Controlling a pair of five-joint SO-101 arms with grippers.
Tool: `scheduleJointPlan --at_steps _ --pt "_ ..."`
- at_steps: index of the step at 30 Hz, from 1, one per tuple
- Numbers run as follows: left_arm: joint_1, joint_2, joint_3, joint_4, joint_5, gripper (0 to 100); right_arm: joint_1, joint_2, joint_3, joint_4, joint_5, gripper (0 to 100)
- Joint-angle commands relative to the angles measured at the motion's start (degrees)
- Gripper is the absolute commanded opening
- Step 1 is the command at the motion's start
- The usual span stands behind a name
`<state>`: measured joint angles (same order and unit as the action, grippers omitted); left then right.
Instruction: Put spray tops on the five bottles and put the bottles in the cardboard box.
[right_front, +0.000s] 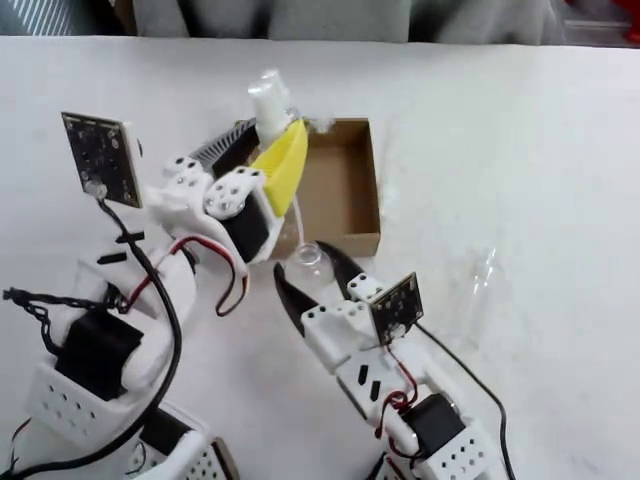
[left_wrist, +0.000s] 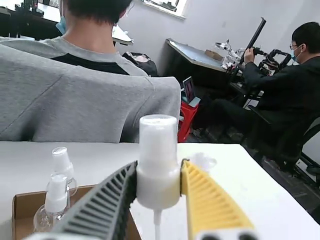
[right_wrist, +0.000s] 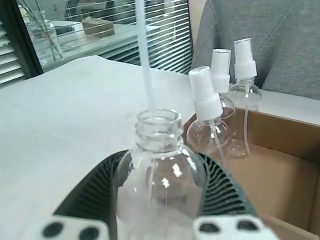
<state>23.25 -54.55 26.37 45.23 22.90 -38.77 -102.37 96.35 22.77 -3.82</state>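
l tool gripping spray top, its tube at neck of bottle, r tool gripping bottle

Three capped bottles, one uncapped bottle plus a second bottle, one loose spray top, one box, two arms, one small pale bit, unclear.

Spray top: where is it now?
Spray top sits in the left tool above the cardboard box's left edge, high view; its tube reaches the mouth of the right tool's bottle.
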Motion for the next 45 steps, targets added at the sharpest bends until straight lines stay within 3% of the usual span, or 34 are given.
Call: scheduleJointPlan --at_steps 1,18,33,42,45 --pt "0.48 -1.10 -0.44 1.14 0.79 8 -0.40 -0.66 0.53 0.48 -0.44 1.6" --pt "0.57 -0.84 2.64 0.88 5.89 8 -0.40 -0.66 0.53 0.48 -0.44 1.6" --pt "2.51 -1.19 16.00 -1.67 5.63 8 -0.31 -0.66 0.53 0.48 -0.35 1.6" --pt "3.03 -1.19 17.41 -1.32 5.45 8 -0.31 -0.75 0.53 2.33 -0.18 1.6" --pt "3.03 -1.36 18.64 -0.70 1.58 8 -0.31 -0.75 0.53 2.42 -0.09 1.6"
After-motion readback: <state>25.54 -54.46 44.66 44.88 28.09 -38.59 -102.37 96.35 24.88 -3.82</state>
